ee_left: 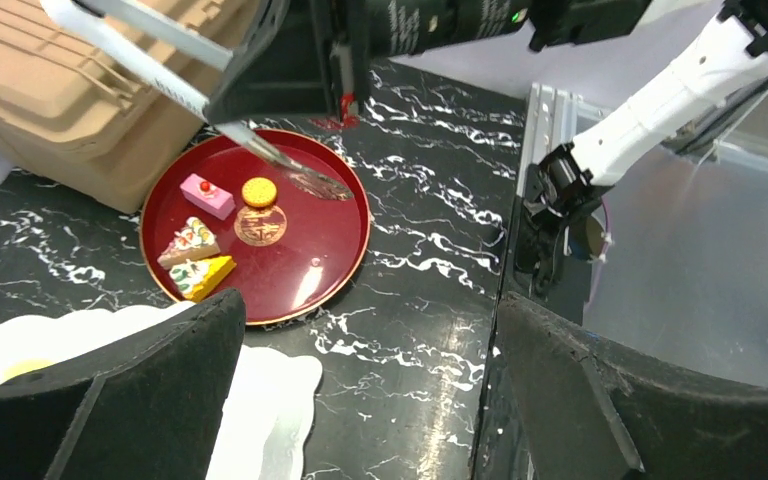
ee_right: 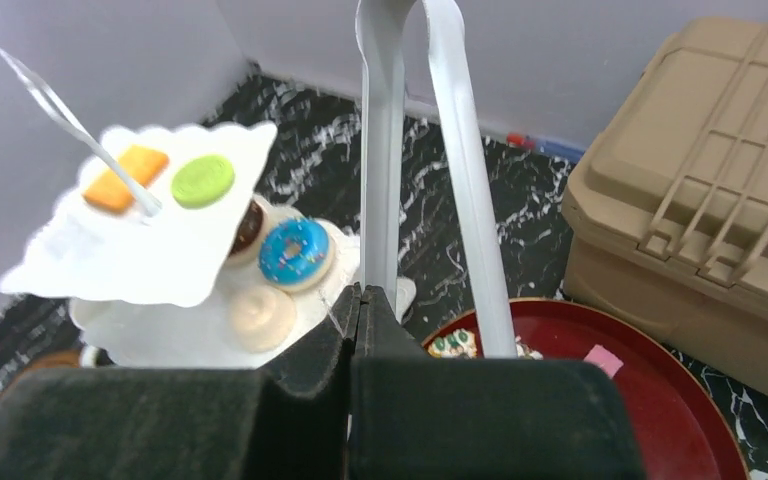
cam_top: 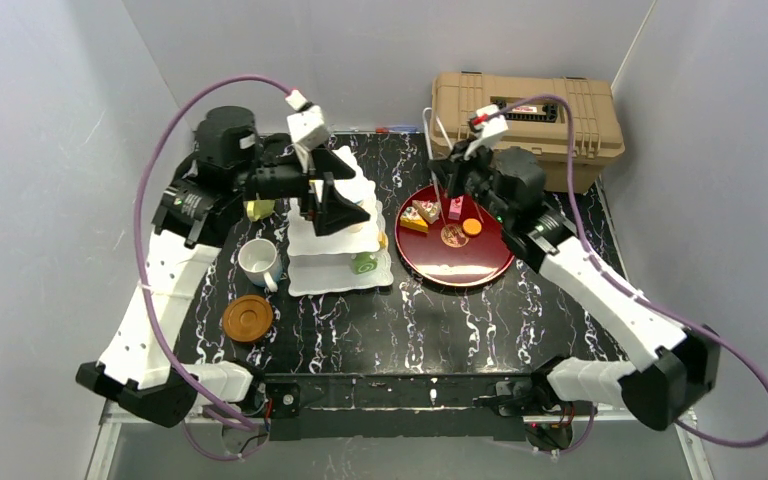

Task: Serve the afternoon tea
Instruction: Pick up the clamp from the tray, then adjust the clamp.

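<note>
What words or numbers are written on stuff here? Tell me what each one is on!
No text here can be read.
White print on the right arm's black wrist, above the white tongs: blurred and cut off, unreadable.
Gold round design on the red tray: no letters can be made out.
Dark strip on the tan case: too small to read.

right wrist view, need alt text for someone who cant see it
The right end effector, shut, grips white tongs that rise up the middle. Left stands a white tiered cake stand with toy pastries, including a blue doughnut; right, a red tray and a tan case.
</note>
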You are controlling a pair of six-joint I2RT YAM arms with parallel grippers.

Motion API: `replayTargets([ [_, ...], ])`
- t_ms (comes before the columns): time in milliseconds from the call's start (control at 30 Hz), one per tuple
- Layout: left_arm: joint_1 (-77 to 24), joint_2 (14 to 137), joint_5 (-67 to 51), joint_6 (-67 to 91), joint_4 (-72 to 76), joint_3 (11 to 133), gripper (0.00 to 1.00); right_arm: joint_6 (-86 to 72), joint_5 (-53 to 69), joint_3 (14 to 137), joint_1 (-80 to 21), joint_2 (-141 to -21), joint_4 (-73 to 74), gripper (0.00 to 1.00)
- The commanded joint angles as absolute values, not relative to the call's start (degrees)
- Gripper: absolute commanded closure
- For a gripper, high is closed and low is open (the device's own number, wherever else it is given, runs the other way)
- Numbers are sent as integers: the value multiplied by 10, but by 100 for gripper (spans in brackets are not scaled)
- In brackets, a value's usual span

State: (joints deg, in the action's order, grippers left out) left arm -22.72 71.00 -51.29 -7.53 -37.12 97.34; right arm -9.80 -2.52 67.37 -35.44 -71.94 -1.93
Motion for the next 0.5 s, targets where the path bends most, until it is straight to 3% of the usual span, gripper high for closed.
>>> replayTargets([
  [0, -295, 729, -442, -125, -394, 995, 5, -176, -66, 623, -355, -642, -143, 99],
  [467, -438, 785, -279, -132, -195, 934, 2, -319, -105, 529, -355, -527, -331, 99],
])
